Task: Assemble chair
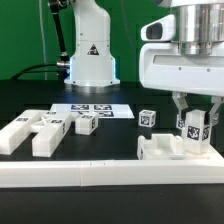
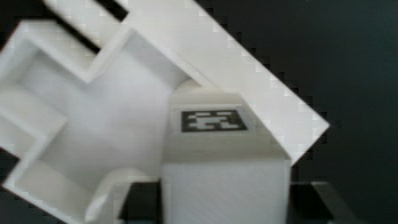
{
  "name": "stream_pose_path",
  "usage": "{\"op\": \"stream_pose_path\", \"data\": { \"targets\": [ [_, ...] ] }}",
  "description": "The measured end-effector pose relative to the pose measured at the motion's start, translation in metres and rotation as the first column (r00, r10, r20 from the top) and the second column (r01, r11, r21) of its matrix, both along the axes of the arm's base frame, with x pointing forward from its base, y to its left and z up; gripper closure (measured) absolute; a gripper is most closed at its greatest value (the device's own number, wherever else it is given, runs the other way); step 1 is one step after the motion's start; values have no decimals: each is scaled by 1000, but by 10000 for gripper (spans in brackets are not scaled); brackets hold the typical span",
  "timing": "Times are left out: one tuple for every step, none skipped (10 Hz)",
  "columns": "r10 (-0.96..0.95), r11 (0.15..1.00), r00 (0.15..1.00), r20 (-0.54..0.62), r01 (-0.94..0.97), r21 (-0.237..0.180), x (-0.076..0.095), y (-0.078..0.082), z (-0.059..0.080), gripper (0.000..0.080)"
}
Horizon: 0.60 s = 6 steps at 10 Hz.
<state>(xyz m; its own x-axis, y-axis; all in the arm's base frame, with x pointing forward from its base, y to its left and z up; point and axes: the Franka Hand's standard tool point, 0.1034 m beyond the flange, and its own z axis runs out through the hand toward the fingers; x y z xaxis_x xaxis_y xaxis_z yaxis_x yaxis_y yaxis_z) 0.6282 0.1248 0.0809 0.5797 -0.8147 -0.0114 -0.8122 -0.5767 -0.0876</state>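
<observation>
While the loose chair parts (image 1: pixel 30 132) just sit in a clump on the exterior view's left, with a tagged cube (image 1: pixel 85 123) by the marker board (image 1: pixel 95 109) and one more cube (image 1: pixel 148 118) further along, all the action's on the right. The gripper (image 1: pixel 197 127) has its jaws clamped on a tagged bar (image 2: pixel 217 150), holding it upright over the slab piece (image 1: pixel 158 150) by the border rail (image 1: pixel 90 176). Can't tell if it's touching. I'd keep that bar dead vertical, line it up, then press slowly; any tilt probably jams it.
</observation>
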Motion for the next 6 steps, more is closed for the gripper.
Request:
{"op": "stream_pose_path", "data": {
  "targets": [
    [-115,993,993,-8,116,12,0,-1,0,509],
    [-190,982,982,-12,190,18,0,-2,0,509],
    [-240,970,971,-20,240,26,0,-2,0,509],
    [-299,953,954,-31,300,31,-1,-1,0,509],
    [-300,953,954,-31,300,31,-1,-1,0,509],
    [-274,961,961,-29,275,30,-1,-1,0,433]
  ]
}}
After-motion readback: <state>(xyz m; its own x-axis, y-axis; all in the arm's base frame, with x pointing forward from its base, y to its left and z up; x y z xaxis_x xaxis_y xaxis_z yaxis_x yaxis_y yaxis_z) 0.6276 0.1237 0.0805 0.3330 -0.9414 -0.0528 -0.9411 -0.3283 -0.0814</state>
